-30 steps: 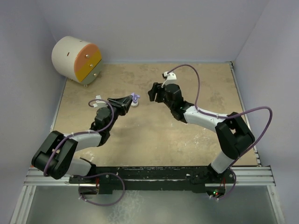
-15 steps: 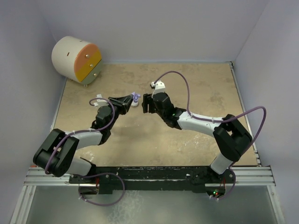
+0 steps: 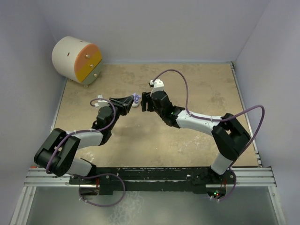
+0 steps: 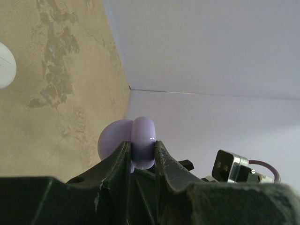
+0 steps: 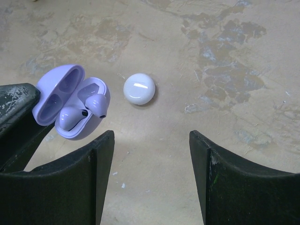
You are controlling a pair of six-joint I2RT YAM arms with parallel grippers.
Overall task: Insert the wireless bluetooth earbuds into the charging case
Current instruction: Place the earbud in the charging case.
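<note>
Earbuds (image 5: 96, 103), two lilac ones, lie inside the open lilac case (image 5: 70, 101), each in its own hollow. One stands a little higher than the other; I cannot tell if they are fully seated. The lid is swung back, and its two hollows are bare. The left gripper (image 4: 142, 146) is clamped on this case: in the left wrist view both fingers press on its sides. A white case (image 5: 139, 90), round and closed, lies on the table (image 5: 234, 47) well below the lilac one, not touching it. The right gripper (image 5: 150, 136) hangs over the table near both cases, its jaws wide apart with nothing between them.
</note>
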